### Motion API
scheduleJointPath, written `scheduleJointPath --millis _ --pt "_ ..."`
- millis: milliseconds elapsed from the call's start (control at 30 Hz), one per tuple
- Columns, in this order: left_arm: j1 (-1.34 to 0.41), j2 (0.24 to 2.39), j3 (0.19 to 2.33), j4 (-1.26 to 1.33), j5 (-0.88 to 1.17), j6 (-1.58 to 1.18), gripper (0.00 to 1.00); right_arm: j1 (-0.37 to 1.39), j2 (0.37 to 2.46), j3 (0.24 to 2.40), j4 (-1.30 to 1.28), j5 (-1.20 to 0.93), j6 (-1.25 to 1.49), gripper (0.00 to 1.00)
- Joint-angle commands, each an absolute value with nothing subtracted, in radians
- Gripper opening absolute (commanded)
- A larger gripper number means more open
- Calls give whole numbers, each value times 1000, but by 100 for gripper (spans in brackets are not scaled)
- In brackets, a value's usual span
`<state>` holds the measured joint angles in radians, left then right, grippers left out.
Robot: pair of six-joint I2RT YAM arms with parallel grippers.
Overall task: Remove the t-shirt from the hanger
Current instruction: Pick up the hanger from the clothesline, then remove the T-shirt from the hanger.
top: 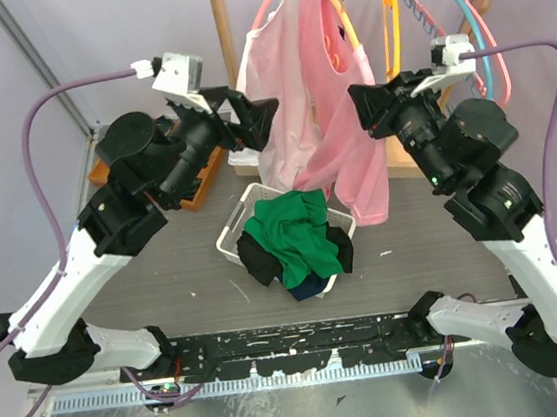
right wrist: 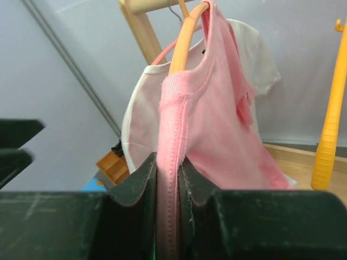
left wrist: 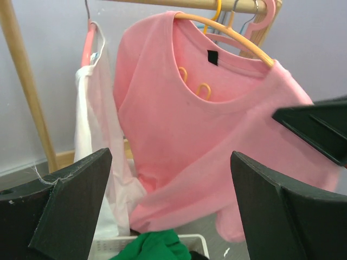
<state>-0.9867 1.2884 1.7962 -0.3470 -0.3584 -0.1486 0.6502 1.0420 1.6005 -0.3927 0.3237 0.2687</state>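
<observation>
Only a small black tag (left wrist: 212, 57) shows inside the collar of the pink t-shirt (left wrist: 206, 141), and no writing on it can be read. The shirt hangs on an orange hanger (left wrist: 230, 33) from the wooden rail (left wrist: 179, 4), collar uppermost, its long axis slanting downward, hem near the white basket (top: 234, 219). The right gripper (right wrist: 168, 173) is clamped on a stitched edge of the shirt, fabric pinched between both fingers. The left gripper (left wrist: 171, 211) is spread wide, the shirt ahead of it and apart from both fingers (left wrist: 70, 206). A white garment (left wrist: 89, 124) hangs just beside the shirt
</observation>
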Motion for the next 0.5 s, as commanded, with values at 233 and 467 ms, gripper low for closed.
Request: scheduleJointPath --millis 233,467 --pt "-959 1486 1880 -79 -311 -110 100 647 915 1582 -373 183 286 1" --pt "-937 1610 1949 -2 -328 -84 96 647 873 1536 -367 156 278 1"
